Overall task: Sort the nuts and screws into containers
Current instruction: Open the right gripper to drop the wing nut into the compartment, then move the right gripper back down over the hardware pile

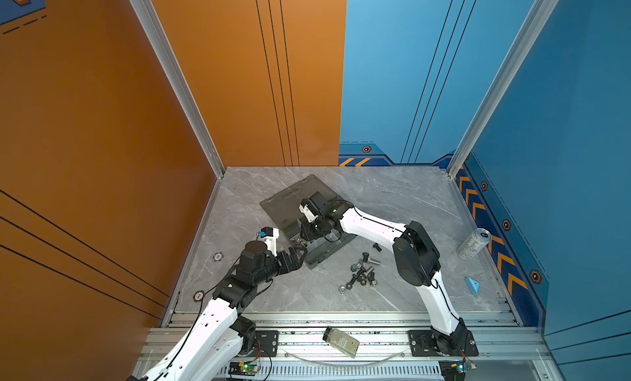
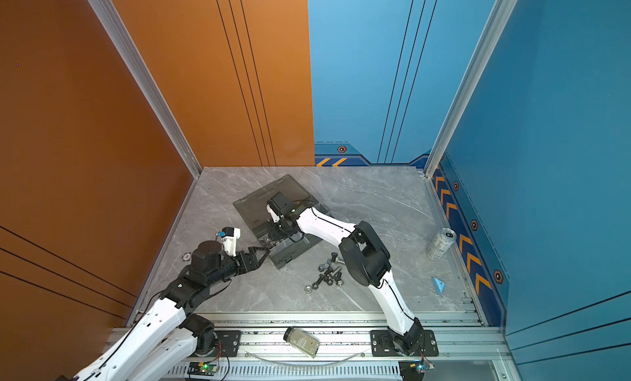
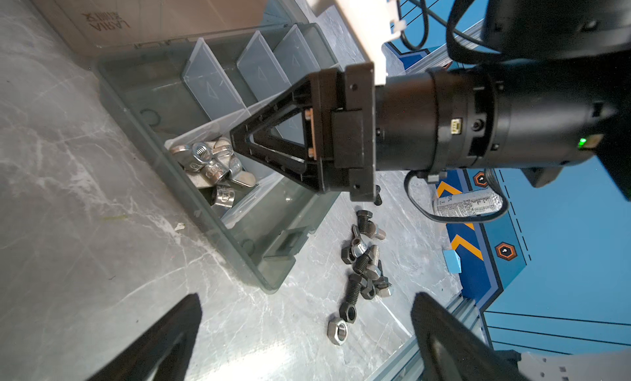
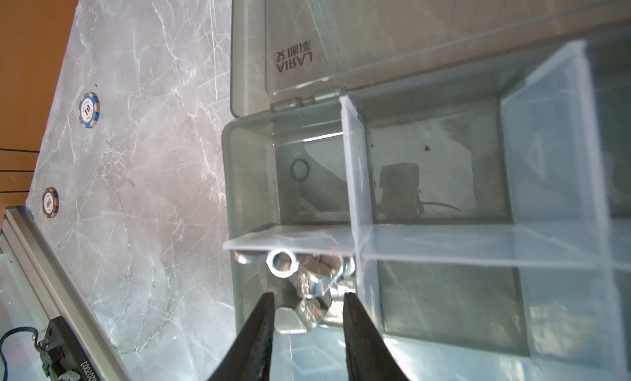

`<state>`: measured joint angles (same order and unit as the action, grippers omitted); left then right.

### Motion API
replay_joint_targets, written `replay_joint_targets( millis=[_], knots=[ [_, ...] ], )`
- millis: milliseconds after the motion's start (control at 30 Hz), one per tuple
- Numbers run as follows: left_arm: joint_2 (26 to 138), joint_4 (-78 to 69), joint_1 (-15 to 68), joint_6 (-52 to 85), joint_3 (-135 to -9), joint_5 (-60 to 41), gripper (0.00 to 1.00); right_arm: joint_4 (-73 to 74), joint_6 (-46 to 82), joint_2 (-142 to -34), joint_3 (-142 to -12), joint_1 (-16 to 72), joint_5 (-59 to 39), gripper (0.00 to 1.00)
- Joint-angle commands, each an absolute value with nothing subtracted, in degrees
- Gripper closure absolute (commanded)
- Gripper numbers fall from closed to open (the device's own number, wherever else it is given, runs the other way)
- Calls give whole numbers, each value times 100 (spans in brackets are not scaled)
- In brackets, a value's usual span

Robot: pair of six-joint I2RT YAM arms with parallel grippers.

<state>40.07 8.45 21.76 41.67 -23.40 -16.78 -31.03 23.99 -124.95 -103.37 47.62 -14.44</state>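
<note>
Roughly skewed to the edges of the table (image 1: 392,198) in both top views, the organiser box (image 1: 319,260) is smoky grey, its lid (image 1: 286,202) laid flat open toward the far left corner; pale translucent dividers (image 3: 211,82) split it into cells; the middle cell (image 4: 244,273) along the left short side holds a heap of shiny silver wing nuts (image 3: 218,171), wings pointing all ways, with a hex nut (image 3: 200,151) tilted on top, threaded bore showing; the right gripper (image 4: 309,295) hangs over that heap, tips down, jaws parted a little and holding nothing; the left gripper (image 3: 307,297) is spread wide and empty just beside the box's near left side; loose screws (image 1: 363,275), mostly matte black, lie on their sides between the box and the right arm (image 1: 413,253), shafts crossing in various directions; a lone hex nut (image 1: 342,289) lies flat at the pile's near edge, bore up.
</note>
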Motion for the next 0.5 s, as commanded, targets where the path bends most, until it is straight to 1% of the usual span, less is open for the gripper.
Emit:
replay_joint_targets(
  millis=[0, 100, 267, 467],
  knots=[
    [3946, 914, 2135, 4131, -2291, -1758, 2, -3296, 2390, -11641, -9914, 4701, -1232, 63],
    [3976, 896, 2133, 4137, -2292, -1761, 2, -3349, 2488, -11171, -9422, 4646, -1072, 62],
    [4051, 840, 2127, 4133, -2295, -1773, 2, -3931, 2979, -10641, -8686, 4364, -783, 61],
    [4157, 779, 2117, 4123, -2326, -1797, 2, -4123, 3472, -10188, -7642, 4052, -998, 61]
  ],
)
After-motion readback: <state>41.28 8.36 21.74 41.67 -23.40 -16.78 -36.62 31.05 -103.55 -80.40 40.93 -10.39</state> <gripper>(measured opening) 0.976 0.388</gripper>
